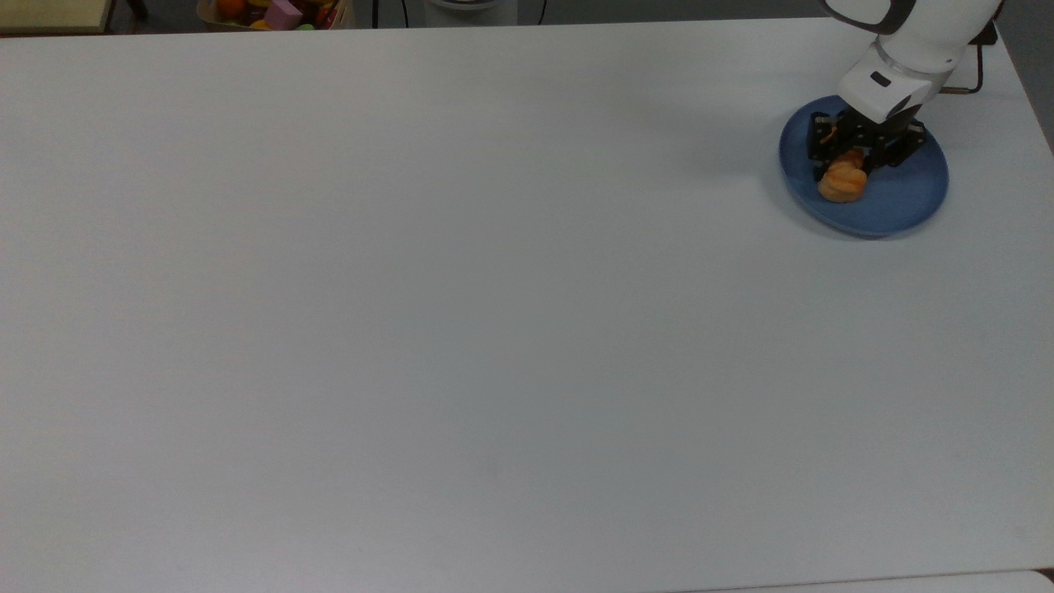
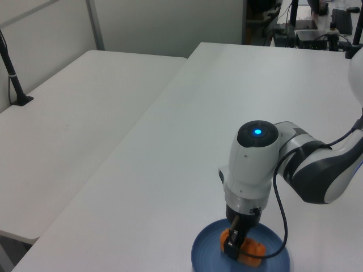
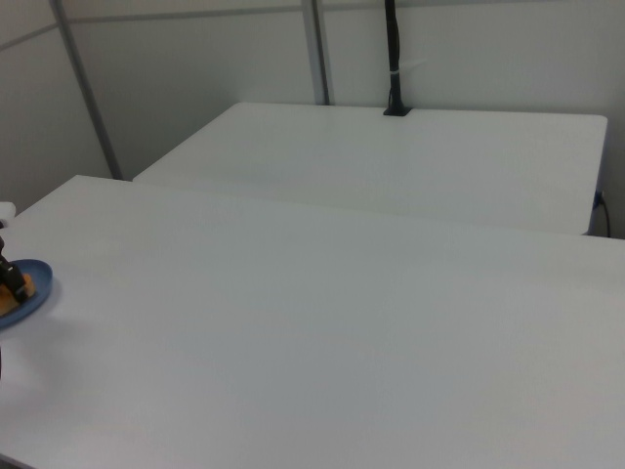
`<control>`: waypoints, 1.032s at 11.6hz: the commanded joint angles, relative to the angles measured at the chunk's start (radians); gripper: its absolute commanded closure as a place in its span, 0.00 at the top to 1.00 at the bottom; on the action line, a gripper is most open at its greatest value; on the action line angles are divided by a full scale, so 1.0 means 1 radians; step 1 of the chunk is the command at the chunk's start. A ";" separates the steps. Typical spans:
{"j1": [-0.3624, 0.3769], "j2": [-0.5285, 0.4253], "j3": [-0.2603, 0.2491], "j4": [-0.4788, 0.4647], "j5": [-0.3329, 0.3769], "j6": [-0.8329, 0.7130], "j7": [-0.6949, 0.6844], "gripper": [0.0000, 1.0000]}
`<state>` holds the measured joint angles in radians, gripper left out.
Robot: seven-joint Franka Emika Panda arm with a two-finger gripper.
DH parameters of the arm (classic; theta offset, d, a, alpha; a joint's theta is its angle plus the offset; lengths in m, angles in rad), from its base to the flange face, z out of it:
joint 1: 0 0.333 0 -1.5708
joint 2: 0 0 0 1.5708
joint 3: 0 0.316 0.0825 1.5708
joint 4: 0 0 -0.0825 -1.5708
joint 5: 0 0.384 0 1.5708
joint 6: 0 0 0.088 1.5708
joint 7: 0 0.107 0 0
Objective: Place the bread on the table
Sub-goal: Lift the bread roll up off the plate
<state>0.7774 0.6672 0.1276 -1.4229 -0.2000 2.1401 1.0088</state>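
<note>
At the top view's far right, the gripper (image 1: 856, 152) is down on the blue plate (image 1: 906, 198), its black fingers closed in around the middle of the bread (image 1: 841, 183). Jaws look narrow and pressed to the loaf's sides, so I read it as gripping the bread, but the loaf sits on the plate and is not lifted.

Step in hand, as I judge it: secure the grasp, then lift. You should confirm both fingers bear on the paler sides, not just the lumpy top, before you raise. The grip is roughly mid-length; lift straight up and slowly. Clear the plate rim before you travel. Then carry toward the top view's left or bottom, where the table (image 1: 461, 313) is bare, and set down low before you release so the loaf doesn't roll. The plate is close to the table edge, so avoid dragging it.

Hard to make out: in the left view the gripper (image 2: 234, 248) covers much of the bread (image 2: 252, 250), and its black near finger blocks the contact point. The plate (image 2: 207, 252) is cut by the left view's bottom edge. In the right view the plate (image 3: 37, 291) and an orange sliver of bread (image 3: 10, 298) are cropped at the right view's left edge, with a dark bit of gripper (image 3: 12, 281) over them. Contact on the far finger can't be told.
</note>
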 commanded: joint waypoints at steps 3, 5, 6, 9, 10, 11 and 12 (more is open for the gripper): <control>-0.092 -0.124 0.093 -0.001 -0.012 -0.073 0.007 0.00; -0.131 -0.211 0.127 -0.004 0.011 -0.158 -0.045 0.00; -0.163 -0.262 0.141 -0.004 0.036 -0.220 -0.079 0.00; -0.252 -0.395 0.147 0.005 0.154 -0.406 -0.253 0.00; -0.269 -0.438 0.135 0.006 0.166 -0.469 -0.316 0.00; -0.288 -0.477 0.110 0.004 0.169 -0.530 -0.381 0.00; -0.312 -0.515 0.071 -0.002 0.181 -0.583 -0.460 0.00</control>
<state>0.5062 0.2447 0.2563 -1.3864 -0.0555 1.6551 0.7025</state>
